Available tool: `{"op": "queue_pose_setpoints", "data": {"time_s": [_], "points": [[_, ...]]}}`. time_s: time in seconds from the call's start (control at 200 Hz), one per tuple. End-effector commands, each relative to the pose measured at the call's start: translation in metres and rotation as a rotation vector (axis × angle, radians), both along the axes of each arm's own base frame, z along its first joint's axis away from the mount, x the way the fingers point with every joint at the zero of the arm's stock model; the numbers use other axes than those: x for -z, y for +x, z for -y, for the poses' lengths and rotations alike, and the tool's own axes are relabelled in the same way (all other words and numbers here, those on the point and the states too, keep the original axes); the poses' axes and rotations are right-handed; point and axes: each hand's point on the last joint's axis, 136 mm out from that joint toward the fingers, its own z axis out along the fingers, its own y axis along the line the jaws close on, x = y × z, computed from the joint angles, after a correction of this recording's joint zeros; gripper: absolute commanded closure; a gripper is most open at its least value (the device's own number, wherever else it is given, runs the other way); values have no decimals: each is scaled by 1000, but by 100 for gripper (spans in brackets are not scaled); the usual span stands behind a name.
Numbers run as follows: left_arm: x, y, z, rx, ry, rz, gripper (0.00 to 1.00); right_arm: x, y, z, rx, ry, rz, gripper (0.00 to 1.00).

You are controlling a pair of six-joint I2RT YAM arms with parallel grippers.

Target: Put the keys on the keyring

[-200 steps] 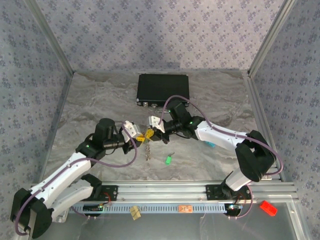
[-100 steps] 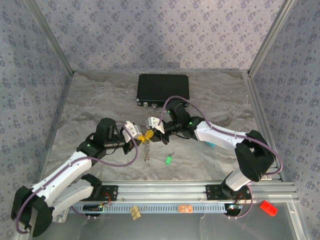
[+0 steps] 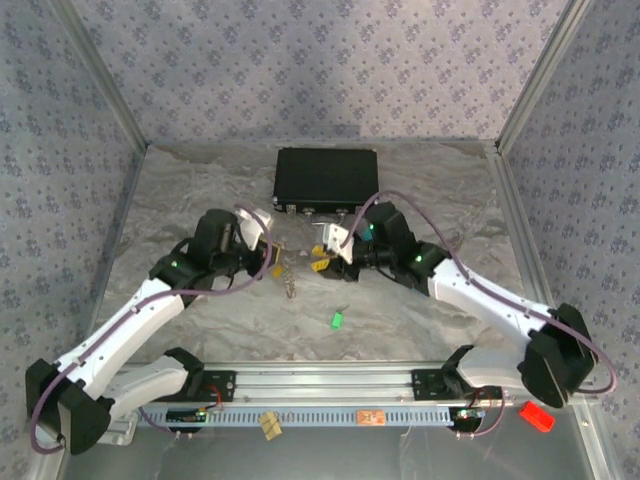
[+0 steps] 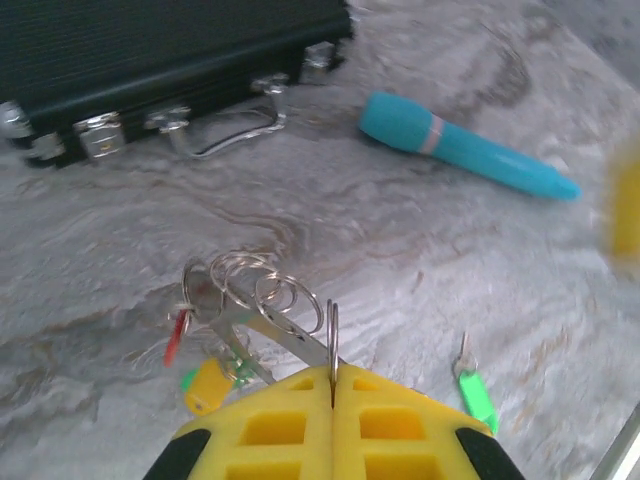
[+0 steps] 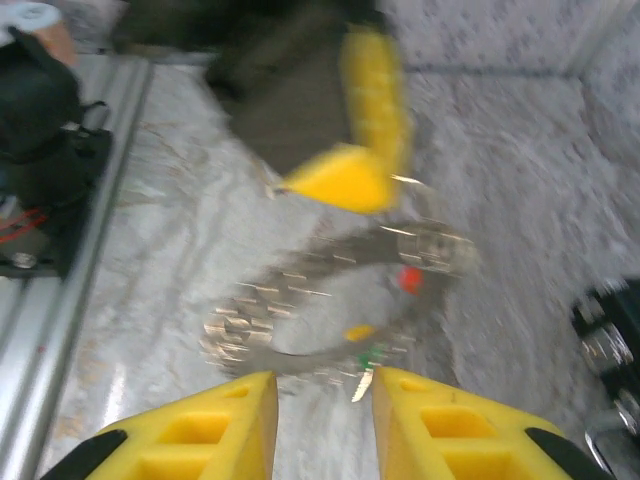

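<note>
My left gripper is shut on the edge of the keyring, a bunch of thin silvery loops. From the loops hang small keys with a red head and a yellow head, with a bit of green beside them. In the top view the left gripper holds this bunch well above the table. My right gripper stands open a little to its right, apart from it. In the blurred right wrist view the right gripper has nothing between its fingers. A loose green key lies on the table.
A black case with a metal handle stands at the back centre. A teal pen-like cylinder lies on the marble to the right. A red block sits outside the frame rail at the front right.
The right gripper has opened and drawn back to the right, away from the bunch. The left gripper has closed on the ring and shifted slightly back.
</note>
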Motion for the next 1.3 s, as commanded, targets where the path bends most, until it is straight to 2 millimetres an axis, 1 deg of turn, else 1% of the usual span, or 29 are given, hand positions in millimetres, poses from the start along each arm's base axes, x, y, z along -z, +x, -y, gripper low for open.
{"op": "queue_pose_setpoints", "data": {"time_s": [0.0, 0.09, 0.14, 0.175, 0.245, 0.315, 0.4, 0.52, 0.56, 0.655, 0.715, 0.845, 0.95, 1.044, 1.299], "points": [[10, -4, -23, -290, 2, -281, 100, 3, -21, -18, 21, 13, 7, 72], [6, -7, -18, -368, -27, -428, 100, -4, -26, -42, 46, 83, 35, 78], [7, -10, -16, -424, -45, -520, 100, -5, -26, -53, 70, 109, 48, 80], [8, -12, -13, -446, -54, -585, 100, -1, -26, -60, 79, 116, 56, 81], [9, -18, -8, -489, -64, -698, 100, 5, -21, -69, 110, 130, 62, 81], [8, -20, -3, -541, -88, -783, 100, 11, -12, -73, 158, 155, 63, 81], [6, -22, 2, -588, -138, -860, 100, 22, 0, -72, 223, 163, 68, 81], [5, -25, 2, -659, -185, -946, 100, 44, 10, -67, 305, 131, 104, 82], [6, -27, 1, -683, -194, -975, 100, 51, 11, -63, 319, 124, 118, 82], [11, -31, 0, -735, -229, -1049, 100, 57, 10, -55, 332, 129, 154, 82], [13, -31, 2, -755, -260, -1087, 100, 60, 11, -53, 333, 130, 181, 78], [14, -33, 7, -777, -292, -1143, 100, 58, 10, -54, 310, 167, 211, 74], [17, -36, 8, -791, -298, -1180, 100, 50, 13, -58, 309, 204, 231, 73], [19, -39, 9, -799, -304, -1201, 100, 46, 18, -59, 320, 222, 234, 73], [22, -42, 9, -807, -311, -1223, 100, 43, 16, -63, 301, 246, 226, 73]]}}
